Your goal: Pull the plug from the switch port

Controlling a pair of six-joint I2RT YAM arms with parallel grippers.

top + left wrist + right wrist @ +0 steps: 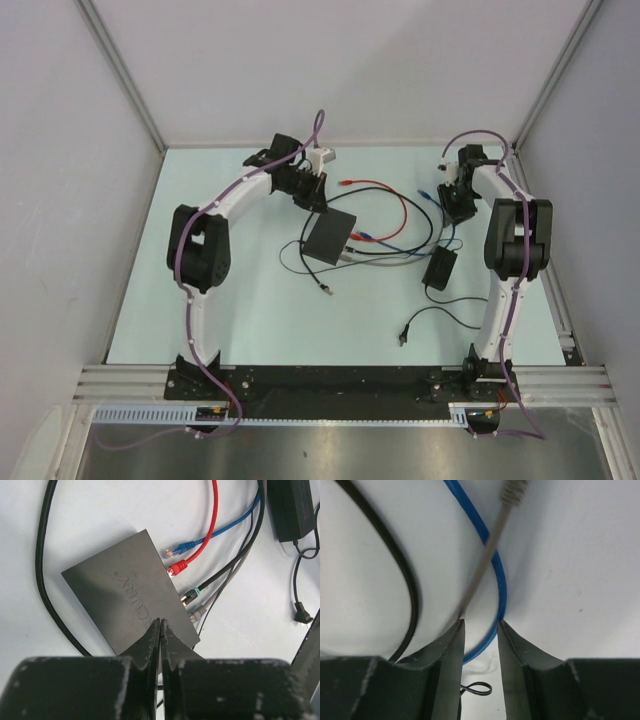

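White table: switch centre, plugs along its right edge.
My left pincer is pressed closed above its far edge; right pincer narrowly parted over blue cable. Pin switch, pinch plug body, not cable, pull straight.

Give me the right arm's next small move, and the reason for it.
Probably close the right gripper on the blue cable, which runs down into the gap between its open fingers. The left gripper is shut and sits over the switch, not touching it; a pull on that cable could then draw its plug away from the switch.
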